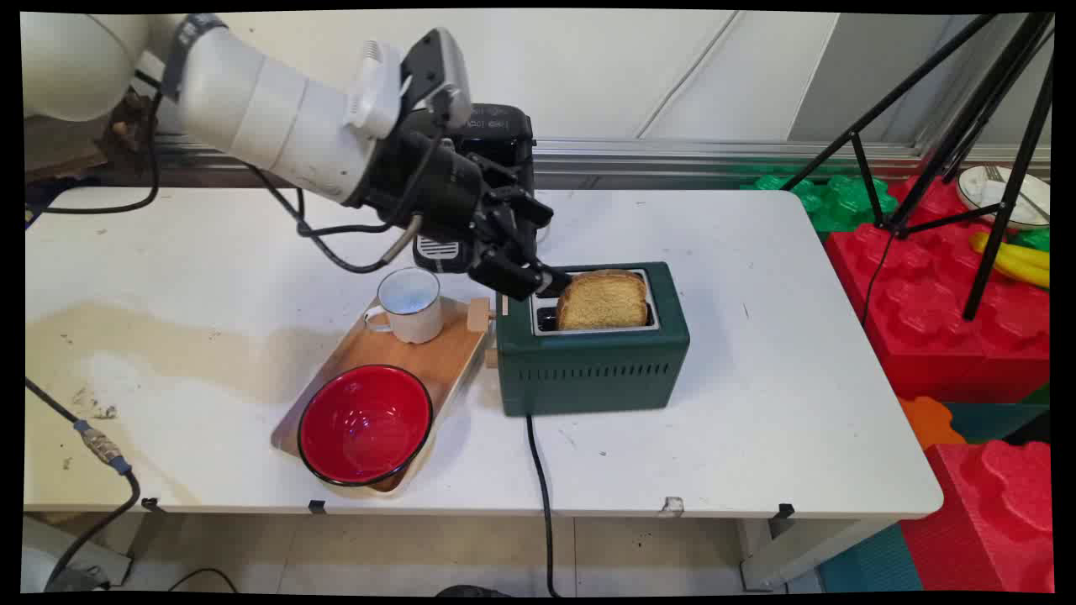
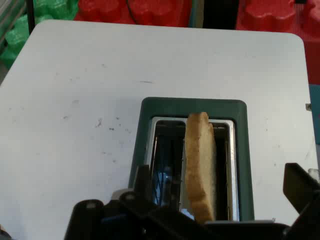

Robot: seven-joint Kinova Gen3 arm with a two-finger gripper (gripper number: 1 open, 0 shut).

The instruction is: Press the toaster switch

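A dark green toaster [image 1: 588,361] stands in the middle of the white table [image 1: 756,403], with one slice of brown bread [image 1: 603,300] standing up out of its slot. My black gripper [image 1: 542,281] hovers at the toaster's left end, just beside the bread's edge. In the hand view the slice [image 2: 200,160] rises from the right-hand slot of the toaster [image 2: 192,105], and the slot beside it shows only wire guides. My gripper [image 2: 220,175] is open: one finger [image 2: 142,177] stands left of the slice, the other finger [image 2: 300,182] far to its right. Neither touches the bread.
Left of the toaster lies a wooden tray [image 1: 437,361] bearing a white enamel mug [image 1: 410,304] and a red bowl [image 1: 365,424]. A black appliance [image 1: 500,134] stands behind the arm. The toaster's cord [image 1: 542,487] runs over the front edge. Tripod legs [image 1: 967,126] and red foam blocks [image 1: 950,319] stand right.
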